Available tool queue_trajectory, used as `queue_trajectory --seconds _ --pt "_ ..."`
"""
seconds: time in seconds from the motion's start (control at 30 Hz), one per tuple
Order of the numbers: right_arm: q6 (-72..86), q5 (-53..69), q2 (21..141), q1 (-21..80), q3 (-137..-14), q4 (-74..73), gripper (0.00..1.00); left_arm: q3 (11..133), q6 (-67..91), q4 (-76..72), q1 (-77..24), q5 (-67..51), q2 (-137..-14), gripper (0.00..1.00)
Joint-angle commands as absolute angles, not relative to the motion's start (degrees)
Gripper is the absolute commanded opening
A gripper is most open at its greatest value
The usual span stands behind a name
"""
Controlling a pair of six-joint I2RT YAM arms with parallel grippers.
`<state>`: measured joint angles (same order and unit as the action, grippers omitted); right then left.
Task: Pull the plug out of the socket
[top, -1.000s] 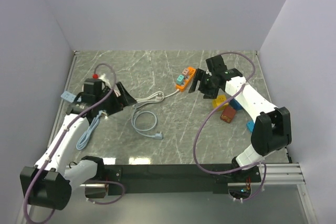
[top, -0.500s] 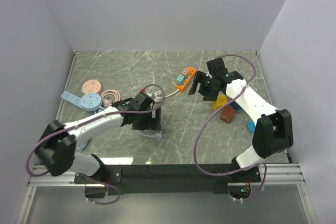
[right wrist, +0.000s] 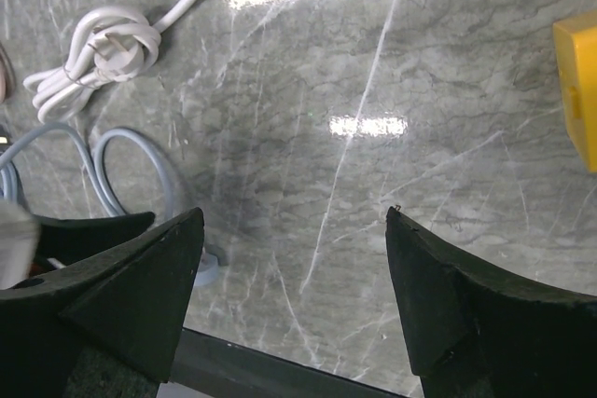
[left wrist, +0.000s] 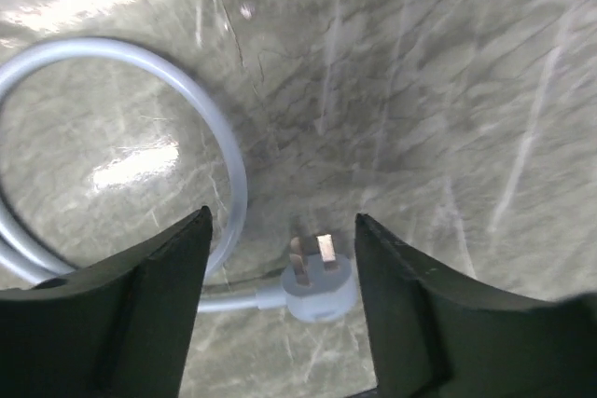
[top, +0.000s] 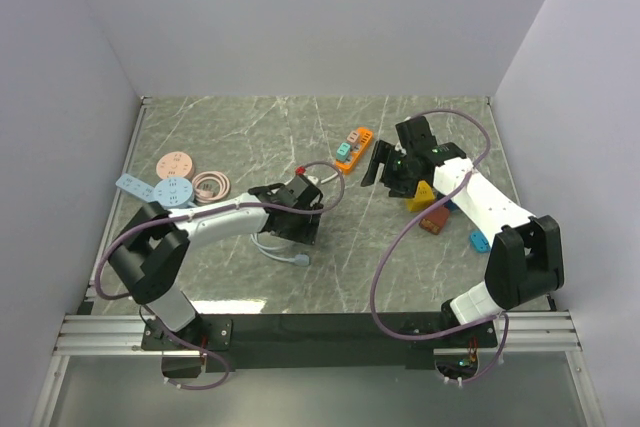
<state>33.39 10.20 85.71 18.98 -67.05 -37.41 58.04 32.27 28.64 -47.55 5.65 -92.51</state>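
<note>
The orange socket strip (top: pixel 352 147) lies at the back middle with a teal and a pink piece on top; at this size I cannot tell whether a plug sits in it. A grey-blue plug (left wrist: pixel 317 281) lies loose on the table with its bare prongs showing, at the end of a coiled grey-blue cable (left wrist: pixel 229 151). My left gripper (left wrist: pixel 283 221) hangs over this plug, open, with a finger on each side and not touching it. My right gripper (right wrist: pixel 293 216) stands open and holds nothing, just right of the socket strip (top: pixel 385 167).
A white cable bundle (right wrist: pixel 93 53) lies beside the grey-blue coil. Flat discs (top: pixel 175 163), a pink ring (top: pixel 211 184) and a blue tag (top: pixel 130 185) sit at the left. Yellow (top: pixel 422 195), brown (top: pixel 435 222) and blue (top: pixel 478 240) blocks lie under the right arm. Walls enclose three sides.
My left arm moved a short way right, over the grey-blue cable and plug, uncovering the discs. Its jaws narrowed. The right gripper barely shifted.
</note>
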Motion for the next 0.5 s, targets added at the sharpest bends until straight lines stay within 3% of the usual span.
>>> queue_trajectory --seconds 0.0,0.23,0.33,0.37,0.47 --pt "33.3 9.9 83.9 19.1 -67.3 -35.6 0.85 58.9 28.7 28.4 -48.2 5.6 -93.9 0.65" --pt "33.2 10.3 84.5 19.2 -67.6 -35.4 0.84 57.6 29.0 28.5 -48.2 9.9 -94.7 0.60" --pt "33.1 10.3 84.6 19.1 -67.9 -35.4 0.84 57.5 29.3 28.7 -48.2 10.8 -96.1 0.44" --pt "33.1 10.2 84.6 19.2 -67.9 -35.6 0.84 57.4 29.4 28.9 -48.2 10.9 -96.3 0.32" --pt "33.0 10.1 84.4 18.9 -68.2 -35.6 0.84 56.5 30.1 29.5 -48.2 11.9 -95.3 0.10"
